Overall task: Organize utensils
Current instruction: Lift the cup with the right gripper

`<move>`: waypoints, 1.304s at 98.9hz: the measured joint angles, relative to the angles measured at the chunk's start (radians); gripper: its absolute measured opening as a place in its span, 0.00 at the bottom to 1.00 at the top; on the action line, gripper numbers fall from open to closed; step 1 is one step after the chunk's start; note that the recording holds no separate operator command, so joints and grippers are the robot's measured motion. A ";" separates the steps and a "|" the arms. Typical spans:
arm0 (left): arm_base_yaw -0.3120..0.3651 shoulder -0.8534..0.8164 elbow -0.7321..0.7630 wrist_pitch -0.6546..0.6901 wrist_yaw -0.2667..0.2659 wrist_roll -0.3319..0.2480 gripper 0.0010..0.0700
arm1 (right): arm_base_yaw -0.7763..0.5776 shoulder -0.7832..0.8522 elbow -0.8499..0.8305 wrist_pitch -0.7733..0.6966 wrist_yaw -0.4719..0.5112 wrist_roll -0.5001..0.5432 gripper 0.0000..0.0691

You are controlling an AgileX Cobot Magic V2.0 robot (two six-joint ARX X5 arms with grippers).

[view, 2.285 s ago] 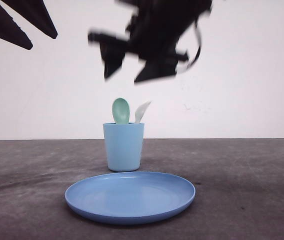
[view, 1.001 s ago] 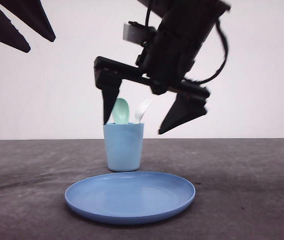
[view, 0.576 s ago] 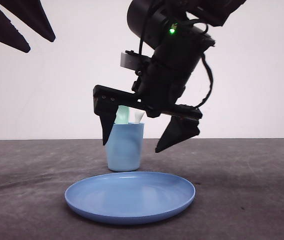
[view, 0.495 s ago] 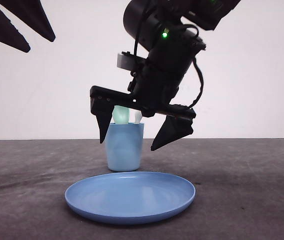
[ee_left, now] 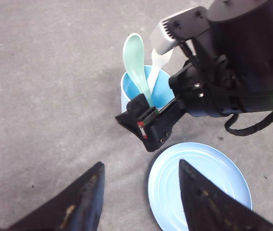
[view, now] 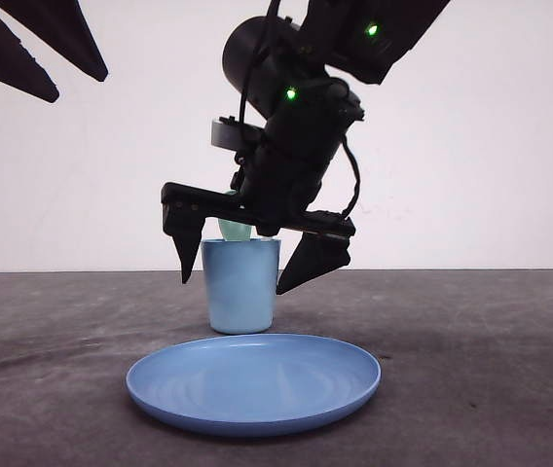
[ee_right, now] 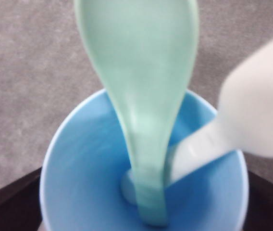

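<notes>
Grey worktop: matte, mottled, stained; plain white wall behind.
Writing: none readable; green lights glow on the right arm.
Right gripper: spread wide, one finger on each side of the cup's rim, holding nothing.
Left gripper: apart, empty, raised well away from the cup.
Cup: light blue, upright, mid-worktop, just behind the plate.
Spoon: mint, standing in the cup.
Second utensil: white, leaning beside the spoon, blurred; whether spoon or fork is hard to make out.
</notes>
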 joint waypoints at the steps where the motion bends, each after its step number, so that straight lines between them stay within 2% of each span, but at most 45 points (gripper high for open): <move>1: 0.000 0.000 0.000 0.000 0.000 0.000 0.41 | 0.000 0.001 0.000 0.000 0.000 0.000 0.98; 7: 0.000 0.000 0.000 0.000 0.000 0.000 0.41 | 0.000 0.001 0.000 0.001 0.008 -0.003 0.95; 18: 0.000 0.000 0.000 0.000 0.000 0.000 0.41 | -0.004 0.001 0.000 0.001 0.007 -0.009 0.82; 36: 0.000 0.000 0.000 0.003 0.000 0.000 0.41 | -0.010 0.001 0.002 -0.008 0.006 -0.010 0.66; 52: 0.000 0.000 0.000 0.004 0.000 0.000 0.41 | -0.010 0.001 0.010 -0.022 0.007 -0.013 0.64; 75: 0.000 0.000 0.000 0.005 0.000 0.000 0.41 | -0.009 -0.016 0.080 -0.136 0.006 -0.065 0.61; 99: 0.000 0.000 0.000 0.005 0.000 0.000 0.41 | 0.017 -0.229 0.117 -0.254 0.006 -0.153 0.61; 129: 0.000 0.000 0.000 0.005 0.000 0.000 0.41 | 0.029 -0.467 0.118 -0.505 -0.003 -0.206 0.61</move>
